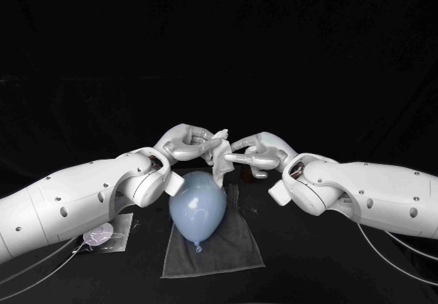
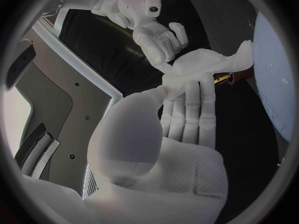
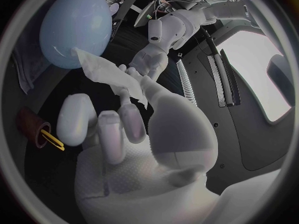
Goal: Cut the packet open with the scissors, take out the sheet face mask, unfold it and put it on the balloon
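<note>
Reaching inward, the left hand point(image 1: 185, 143) and right hand point(image 1: 259, 152) meet near the balloon point(image 1: 197, 204). Both pinch the mask point(image 1: 220, 159) between them.

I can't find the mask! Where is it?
Head view, middle: the mask is held between the left hand and right hand, at the far end of the balloon.

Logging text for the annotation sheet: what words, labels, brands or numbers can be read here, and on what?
No text is readable.
On the packet: pinkish print, too small and blurred to read.
On the balloon and the sheet face mask: no text visible.
</note>
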`<action>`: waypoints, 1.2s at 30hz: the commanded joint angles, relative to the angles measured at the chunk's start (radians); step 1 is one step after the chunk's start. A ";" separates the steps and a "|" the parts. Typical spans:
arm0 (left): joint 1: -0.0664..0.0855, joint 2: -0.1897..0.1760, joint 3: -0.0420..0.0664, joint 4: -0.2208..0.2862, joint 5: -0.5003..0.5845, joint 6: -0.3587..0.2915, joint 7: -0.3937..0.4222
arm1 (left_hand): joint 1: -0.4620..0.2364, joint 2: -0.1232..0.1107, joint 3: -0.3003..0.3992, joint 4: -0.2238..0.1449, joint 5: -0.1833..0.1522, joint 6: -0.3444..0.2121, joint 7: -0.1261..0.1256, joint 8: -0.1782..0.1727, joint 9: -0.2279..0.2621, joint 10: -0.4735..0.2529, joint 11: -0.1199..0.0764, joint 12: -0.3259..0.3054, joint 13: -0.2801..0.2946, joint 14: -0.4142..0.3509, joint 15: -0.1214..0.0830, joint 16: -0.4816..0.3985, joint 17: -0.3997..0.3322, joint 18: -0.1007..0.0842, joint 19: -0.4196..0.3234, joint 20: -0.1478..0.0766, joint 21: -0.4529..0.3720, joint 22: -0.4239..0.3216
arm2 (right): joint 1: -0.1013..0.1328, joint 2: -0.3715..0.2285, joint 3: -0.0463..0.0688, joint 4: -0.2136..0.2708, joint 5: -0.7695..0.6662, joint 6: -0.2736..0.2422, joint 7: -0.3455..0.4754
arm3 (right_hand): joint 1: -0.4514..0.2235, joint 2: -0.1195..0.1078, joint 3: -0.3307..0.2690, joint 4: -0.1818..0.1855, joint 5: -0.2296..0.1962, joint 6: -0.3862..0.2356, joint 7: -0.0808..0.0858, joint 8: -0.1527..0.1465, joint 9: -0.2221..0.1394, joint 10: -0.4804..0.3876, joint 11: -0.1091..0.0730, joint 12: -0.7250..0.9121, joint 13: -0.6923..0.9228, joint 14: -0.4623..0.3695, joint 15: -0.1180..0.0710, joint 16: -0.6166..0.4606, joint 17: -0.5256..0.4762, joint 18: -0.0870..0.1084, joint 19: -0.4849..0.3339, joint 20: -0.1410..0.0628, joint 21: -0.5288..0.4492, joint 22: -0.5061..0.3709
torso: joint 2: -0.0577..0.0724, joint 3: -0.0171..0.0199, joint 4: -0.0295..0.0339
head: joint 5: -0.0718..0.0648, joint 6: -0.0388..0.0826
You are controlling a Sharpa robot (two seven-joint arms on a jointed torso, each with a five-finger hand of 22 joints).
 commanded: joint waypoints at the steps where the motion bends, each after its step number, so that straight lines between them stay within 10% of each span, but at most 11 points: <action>1: 0.001 0.000 0.001 0.002 0.010 0.013 0.010 | 0.003 -0.005 -0.001 -0.004 0.004 0.004 -0.004 0.003 0.104 0.004 0.000 0.003 0.001 0.000 -0.005 0.005 0.001 0.010 0.009 -0.001 0.003 0.002 | 0.000 0.000 0.001 0.003 -0.039 -0.042 0.017 | -0.013 -0.005 -0.023 0.013 -0.004 -0.010 0.001 -0.001 -0.001 -0.011 0.001 -0.008 0.104 0.103 -0.001 0.002 0.256 0.011 -0.009 0.002 -0.011 -0.007 | 0.000 0.0003 -0.0004 | 0.000 0.000; 6: 0.001 0.001 0.001 0.003 0.010 0.014 0.010 | 0.003 -0.005 -0.001 -0.004 0.004 0.004 -0.004 0.003 0.104 0.004 0.000 0.003 0.001 0.000 -0.005 0.005 0.001 0.010 0.009 -0.001 0.003 0.002 | 0.000 0.005 0.001 0.004 -0.064 -0.052 0.017 | -0.007 -0.006 -0.032 0.015 -0.004 -0.014 0.001 0.001 0.000 -0.016 0.002 -0.010 0.101 0.102 -0.001 0.001 0.254 0.012 -0.011 0.003 -0.016 -0.010 | 0.000 0.0008 -0.0003 | 0.000 -0.002; 15: 0.001 0.001 0.001 0.005 0.013 0.022 0.009 | 0.003 -0.006 -0.001 -0.005 0.004 0.004 -0.004 0.004 0.104 0.005 0.000 0.003 0.001 0.000 -0.006 0.005 0.001 0.010 0.009 -0.001 0.003 0.002 | 0.000 0.019 0.001 -0.007 -0.088 -0.097 0.008 | 0.176 0.157 0.104 -0.059 -0.003 0.097 -0.048 0.098 0.036 0.016 -0.041 0.026 0.115 0.106 -0.034 0.004 0.263 0.006 0.009 -0.022 0.022 0.017 | 0.000 0.0000 0.0000 | -0.002 -0.003; 23: 0.001 0.000 0.001 0.006 0.016 0.041 0.010 | -0.002 -0.010 -0.002 -0.003 0.004 0.005 -0.004 0.003 0.105 0.005 0.001 0.003 0.002 -0.002 -0.005 0.003 0.001 0.010 0.008 -0.001 0.003 0.001 | 0.000 0.021 0.001 -0.005 -0.094 -0.118 0.012 | 0.143 0.157 0.185 -0.079 -0.003 0.097 -0.066 0.176 0.079 0.055 -0.061 0.057 0.132 0.106 -0.055 0.004 0.263 -0.002 0.027 -0.045 0.052 0.038 | -0.001 -0.0006 0.0005 | -0.002 -0.003; 36: 0.001 -0.009 0.001 -0.018 -0.026 0.099 0.001 | 0.011 -0.057 -0.026 -0.030 0.004 -0.024 0.013 -0.024 0.100 -0.036 0.016 -0.011 0.010 -0.031 0.008 -0.009 0.000 0.008 -0.004 0.005 -0.013 -0.007 | 0.017 -0.026 0.005 0.027 -0.088 -0.128 0.052 | 0.121 0.145 0.220 -0.089 -0.004 0.089 -0.069 0.203 0.090 0.061 -0.064 0.060 0.132 0.106 -0.058 0.004 0.263 -0.004 0.031 -0.048 0.056 0.042 | 0.000 0.0003 -0.0013 | 0.002 0.002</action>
